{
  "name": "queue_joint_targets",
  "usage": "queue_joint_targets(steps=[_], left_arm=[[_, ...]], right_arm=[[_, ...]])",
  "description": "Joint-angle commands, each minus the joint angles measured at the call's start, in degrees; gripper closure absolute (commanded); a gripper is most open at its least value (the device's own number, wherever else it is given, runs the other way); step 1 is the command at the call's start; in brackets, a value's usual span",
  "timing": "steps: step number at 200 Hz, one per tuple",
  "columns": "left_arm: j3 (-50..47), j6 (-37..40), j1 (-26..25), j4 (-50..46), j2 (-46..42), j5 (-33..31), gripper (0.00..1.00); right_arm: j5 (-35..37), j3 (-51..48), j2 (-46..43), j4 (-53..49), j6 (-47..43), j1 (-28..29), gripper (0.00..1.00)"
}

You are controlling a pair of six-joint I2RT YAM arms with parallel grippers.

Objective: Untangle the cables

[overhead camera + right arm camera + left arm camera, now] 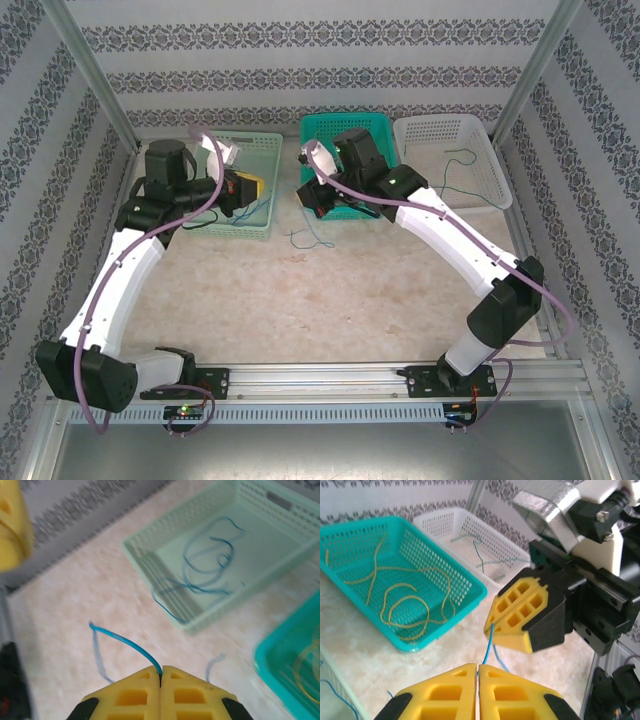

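Observation:
A blue cable [489,645] runs between both grippers above the table. My left gripper [478,667] is shut on one part of it. My right gripper [161,670] is shut on another part, and its yellow fingers [525,612] hang just ahead of the left ones. From the right gripper the blue cable [125,642] arcs left, with loose ends on the table [312,236]. More blue cables [210,560] lie in the light green basket [150,565]. Yellow cables [405,600] lie in the teal basket [470,587]. Dark green cables [479,555] are in the white basket [445,517].
Three baskets stand in a row at the back: light green [268,140], teal [312,130], white [495,170]. The left gripper [248,190] hovers over the light green one, the right gripper [318,200] at the teal one's front. Bare table [320,300] lies in front.

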Motion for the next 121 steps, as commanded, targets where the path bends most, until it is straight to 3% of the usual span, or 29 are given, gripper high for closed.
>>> queue_joint_targets(steps=[1, 28, 55, 71, 92, 111, 121], left_arm=[[1.5, 4.2, -1.1, -8.9, 2.2, 3.3, 0.91], [-1.9, 0.5, -1.8, -4.0, 2.1, 2.3, 0.91], [-6.2, -6.6, -1.9, 3.5, -1.6, -5.7, 0.85], [-6.9, -10.7, -1.9, 4.9, -3.4, -9.8, 0.63], [-6.4, -18.6, -1.9, 5.7, -3.9, -11.8, 0.52], [-7.2, -30.5, -1.9, 9.2, -3.7, -12.1, 0.5], [-8.6, -38.0, -1.8, 12.0, -3.4, -12.4, 0.43]], right_arm=[[8.8, 1.4, -2.1, -9.4, -6.9, 1.5, 0.99], [11.2, 0.2, -3.1, -9.7, -4.9, 2.0, 1.0], [14.5, -3.5, -5.5, -6.6, -1.0, 1.0, 1.0], [15.8, -4.4, -6.6, -5.4, 1.4, 0.2, 1.0], [17.3, -5.5, -7.6, -3.2, 3.5, -0.2, 1.0], [18.7, -5.6, -7.5, -2.3, 4.7, -0.1, 1.0], [20.2, -5.5, -7.3, -2.1, 5.1, 0.1, 1.0]])
